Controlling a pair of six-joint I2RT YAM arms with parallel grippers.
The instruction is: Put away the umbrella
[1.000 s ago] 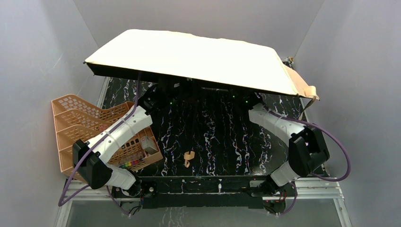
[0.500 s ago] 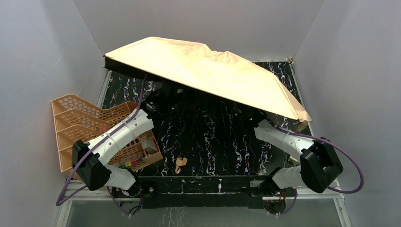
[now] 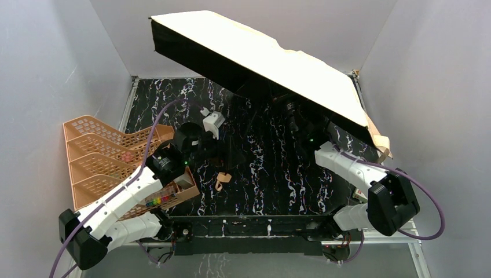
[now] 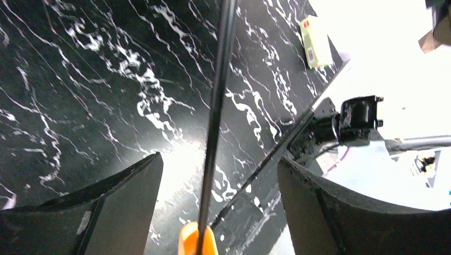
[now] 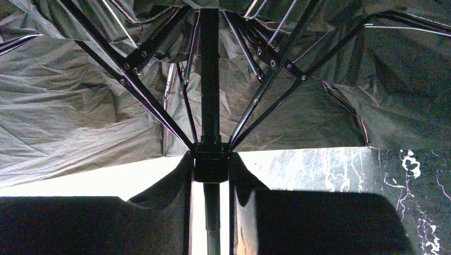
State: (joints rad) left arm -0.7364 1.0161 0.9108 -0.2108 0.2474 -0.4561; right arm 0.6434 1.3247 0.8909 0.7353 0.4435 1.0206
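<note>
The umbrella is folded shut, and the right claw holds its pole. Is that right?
Not quite: the umbrella is wide open, not folded shut, as the top view shows. The right claw does hold its pole.

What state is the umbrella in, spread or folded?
Spread: the umbrella stretches wide, tilted over the table, its ribs fanning out from the shaft.

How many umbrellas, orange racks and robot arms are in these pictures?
umbrella: 1
orange rack: 1
robot arms: 2 (left arm, right arm)
Total: 4
</note>
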